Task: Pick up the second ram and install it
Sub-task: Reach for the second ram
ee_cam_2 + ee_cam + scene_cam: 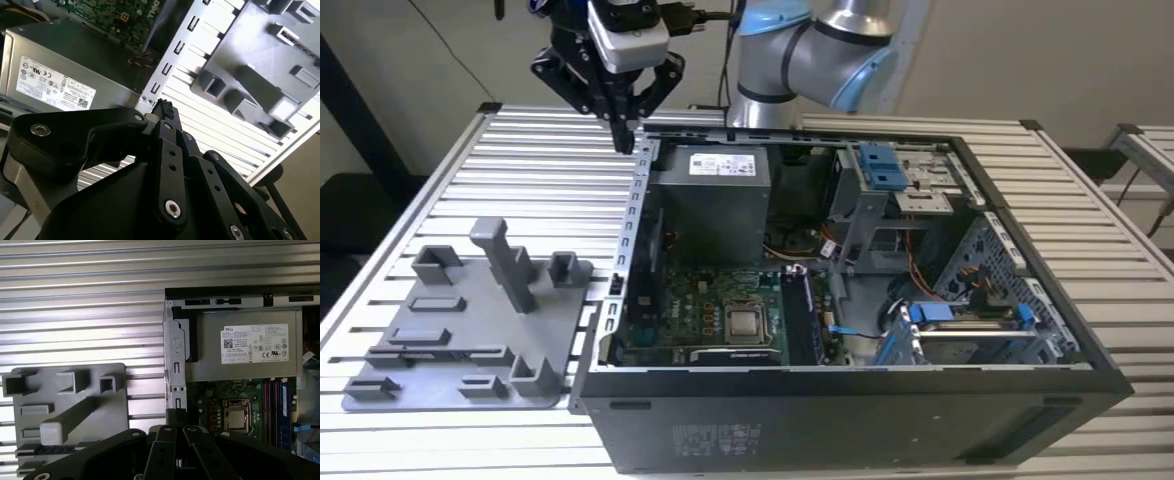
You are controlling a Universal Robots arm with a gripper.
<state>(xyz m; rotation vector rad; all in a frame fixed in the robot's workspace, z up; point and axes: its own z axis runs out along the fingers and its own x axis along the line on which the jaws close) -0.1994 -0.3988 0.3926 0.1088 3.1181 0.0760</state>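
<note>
Your gripper [627, 140] is hanging clenched, the fingertips pressed together with nothing between them, as both wrist views show. It is hovering over the far corner of the open computer case [854, 410], just above the perforated side wall [638, 230] and beside the power supply [707, 200].

The grey fixture plate [454, 345] on the surface [520, 170], off to the gripper's side, is carrying a memory stick. So you are probably looking at a job that is just starting. The pick-up looks still to come, and the second ram [272, 410] seems to be sitting in the grey fixture. It is well apart from the gripper, outside the case and in the holders of the plate.

You are seeing a long dark strip there.

The stick is standing on edge, its long axis running roughly at right angles to the side wall under the gripper. Which end is carrying the label I cannot tell.
</note>
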